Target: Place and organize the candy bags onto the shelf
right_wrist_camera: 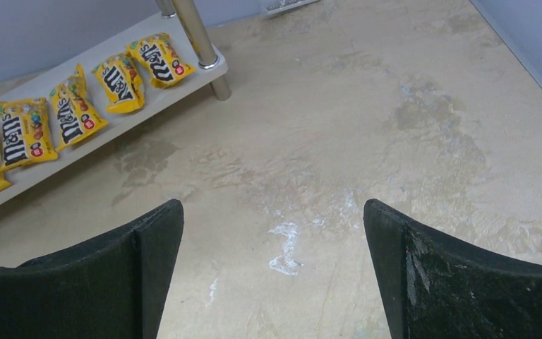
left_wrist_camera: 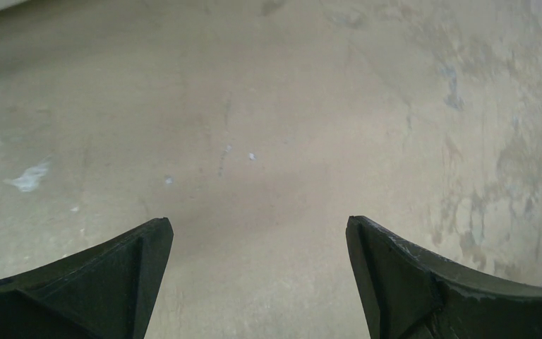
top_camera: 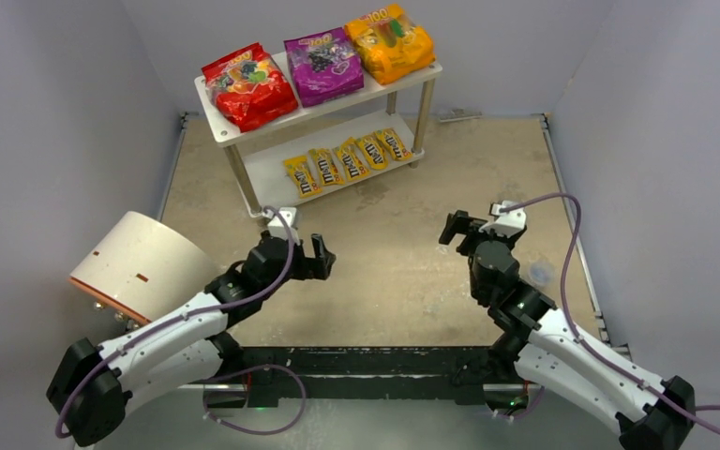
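You are working inside grey walls that are closing in the tabletop on the left, back and right, with a black rail running along the near edge between the arm bases. The shelf is standing at the back, left of centre, its front legs resting on the tabletop. A broad stretch of bare, scuffed tabletop is lying between it and both grippers. On the left, a cream cylinder is lying tilted just beside the left arm, narrowing your room on that side. The left gripper is hovering with its fingers spread wide, holding nothing and touching nothing; its wrist view is showing only bare surface between the fingers. The right gripper is likewise standing wide open and holding nothing, and is well apart from the shelf. Three large bags are lying side by side on the top board: one red bag on the left, one purple bag in the middle, one orange bag on the right. Five yellow packets are lying in a row on the lower board.
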`<state>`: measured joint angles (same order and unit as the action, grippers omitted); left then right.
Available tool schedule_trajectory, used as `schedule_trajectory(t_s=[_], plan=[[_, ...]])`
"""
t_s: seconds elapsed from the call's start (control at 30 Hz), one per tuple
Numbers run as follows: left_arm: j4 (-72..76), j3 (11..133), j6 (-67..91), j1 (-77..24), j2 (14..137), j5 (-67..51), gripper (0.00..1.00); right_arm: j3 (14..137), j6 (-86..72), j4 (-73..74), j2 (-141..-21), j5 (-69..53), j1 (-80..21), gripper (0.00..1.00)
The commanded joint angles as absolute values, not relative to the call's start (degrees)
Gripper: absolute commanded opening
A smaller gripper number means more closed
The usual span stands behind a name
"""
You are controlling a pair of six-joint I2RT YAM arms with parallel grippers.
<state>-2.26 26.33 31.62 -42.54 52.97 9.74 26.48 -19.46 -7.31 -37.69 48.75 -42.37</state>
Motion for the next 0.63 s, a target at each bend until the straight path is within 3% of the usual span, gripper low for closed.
schedule_trajectory(t_s=[0.0,0.17,0.6], plan=[[-3.05,25.00,39.13,-42.68,47.88,24.76,1.00,25.31,-20.09,-9.54,-37.00,50.38,-42.45,0.99],[-11.00,30.27,39.15,-42.64,49.20,28.33,1.00,25.25,-19.79,-9.52,-37.22,51.61,-42.45,0.99],[-8.00,30.99,36.80,-42.64,49.62,27.67,1.00,22.82,-18.01,-15.16,-36.82,50.92,-42.45,0.99]])
